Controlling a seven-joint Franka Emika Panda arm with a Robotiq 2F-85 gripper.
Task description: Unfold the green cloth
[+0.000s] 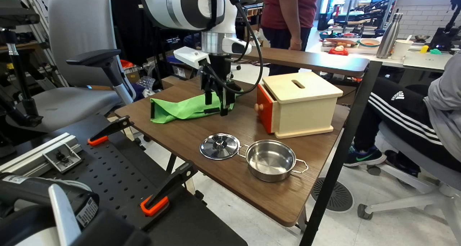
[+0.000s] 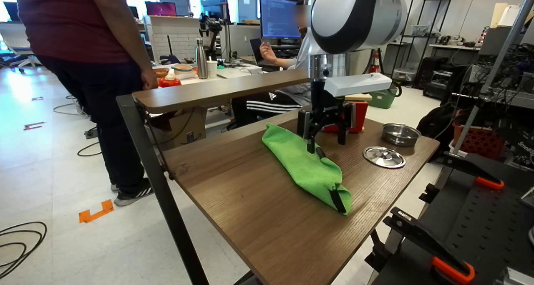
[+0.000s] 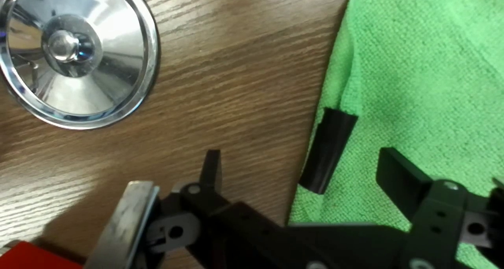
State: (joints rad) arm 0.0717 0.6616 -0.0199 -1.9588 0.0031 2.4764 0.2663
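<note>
In an exterior view, the table (image 1: 173, 132) carries the box (image 1: 306, 112) at 2 o'clock. From the box, the cloth (image 1: 178, 110) lies folded at 9 o'clock. In the wrist view the gripper (image 3: 300, 160) gapes wide, its 3 o'clock finger over the cloth, the 9 o'clock one over the table. The pot (image 1: 270, 161) sits at 7 o'clock from the box, the lid (image 1: 219, 147) just beside the pot near 10 o'clock. Between the fingers shows the cloth's black tab (image 3: 328, 151).

"ROBOTIQ" (image 2: 332, 108) on housing (image 2: 318, 96) above fingers (image 2: 311, 146); pants (image 1: 407, 113): Adidas logo (image 1: 398, 95); shoe (image 1: 354, 159): Nike swoosh (image 1: 364, 158).
</note>
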